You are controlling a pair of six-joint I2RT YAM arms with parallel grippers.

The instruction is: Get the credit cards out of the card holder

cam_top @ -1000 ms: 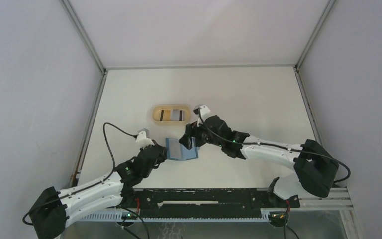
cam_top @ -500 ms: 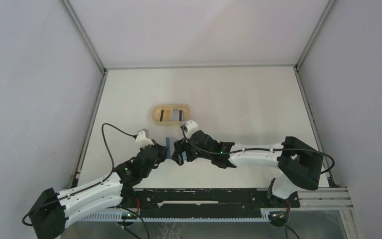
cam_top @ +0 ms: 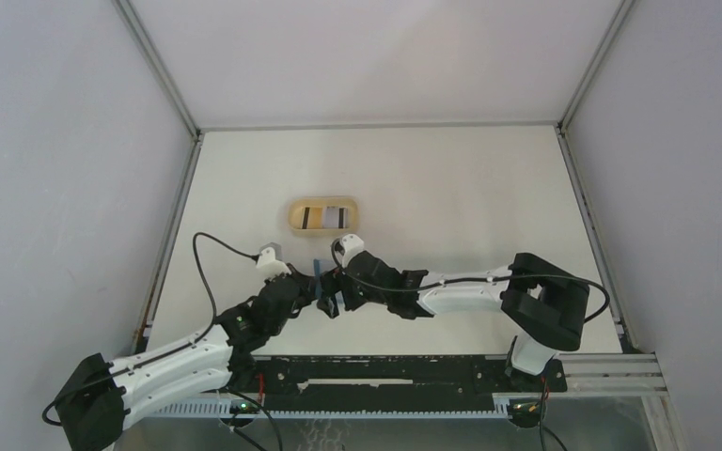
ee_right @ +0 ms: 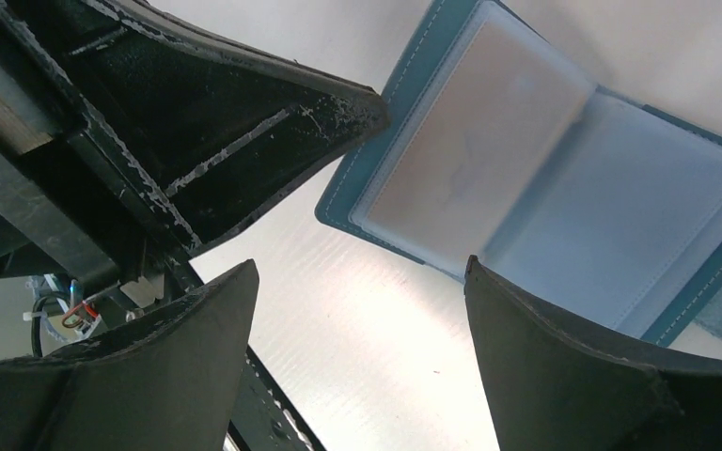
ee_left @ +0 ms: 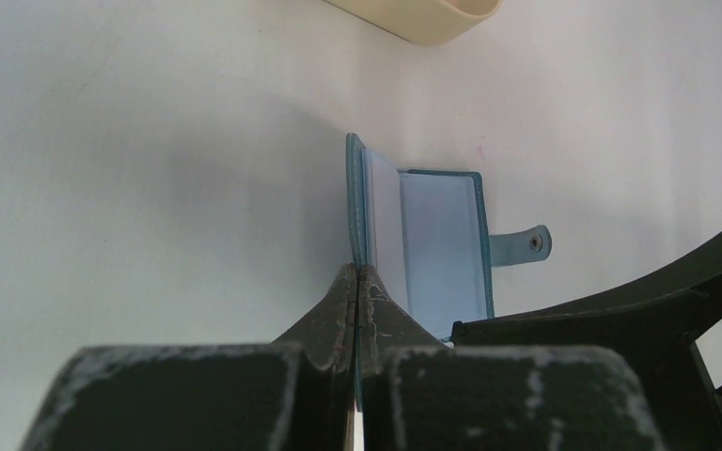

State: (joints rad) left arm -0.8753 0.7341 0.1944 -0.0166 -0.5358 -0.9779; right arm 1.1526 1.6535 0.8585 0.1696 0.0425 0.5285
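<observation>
1. Two grippers meet at the card holder (ee_left: pixel 423 240), which lies open on the counter (ee_left: pixel 150 141), on the near side of the tan dish (cam_top: pixel 293 218) and between the two arms.
2. We see the left gripper (ee_left: pixel 357 282) pressed together on the outer edge of the holder's left cover. That cover stands upright, while the other lies flat with its tab pointing right.
3. We see the right gripper (ee_right: pixel 359 268) spread and holding nothing. In its wrist view the holder sits just beyond its fingertips, up and to the right.
4. One whitish credit card (ee_right: pixel 470 141) shows through the clear sleeve on the side the left gripper holds. Its long axis runs diagonally to the line between the right fingers, so we judge the wrist must turn before closing on an edge.
5. We cannot tell which side of the sleeve is open. We judge the right arm, being free, is the one to pull.
</observation>
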